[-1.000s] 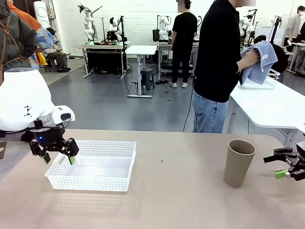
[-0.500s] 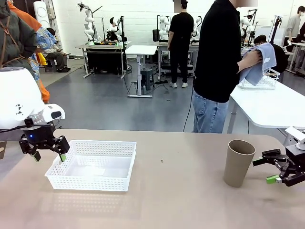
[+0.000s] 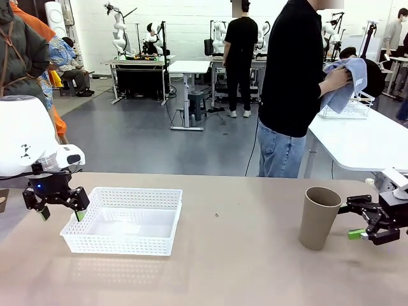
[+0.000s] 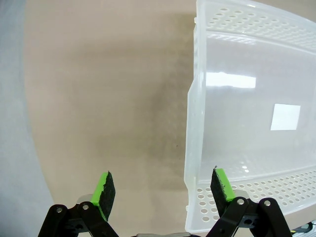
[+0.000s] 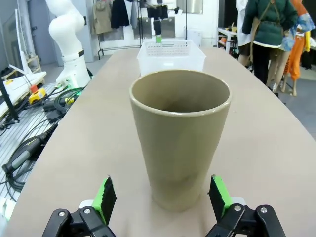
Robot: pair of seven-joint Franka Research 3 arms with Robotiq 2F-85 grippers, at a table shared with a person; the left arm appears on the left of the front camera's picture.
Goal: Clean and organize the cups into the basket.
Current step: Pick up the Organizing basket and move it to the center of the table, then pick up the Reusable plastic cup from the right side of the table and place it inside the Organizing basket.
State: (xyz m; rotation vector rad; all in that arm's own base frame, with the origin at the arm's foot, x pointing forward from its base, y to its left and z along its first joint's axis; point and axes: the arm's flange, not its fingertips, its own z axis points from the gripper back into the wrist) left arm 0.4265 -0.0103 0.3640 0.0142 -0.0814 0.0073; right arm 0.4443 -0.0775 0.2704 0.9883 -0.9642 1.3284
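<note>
Green pads on my right gripper spread wide, tan cup upright just ahead on the table. Left gripper also wide, one pad over the end wall of the white basket; person beyond holds a blue cloth.

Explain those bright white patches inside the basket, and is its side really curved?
Left wrist view: the patches look like light glare on the glossy floor of the basket; the wide lens bows its wall. Front view: its sides run straight.
</note>
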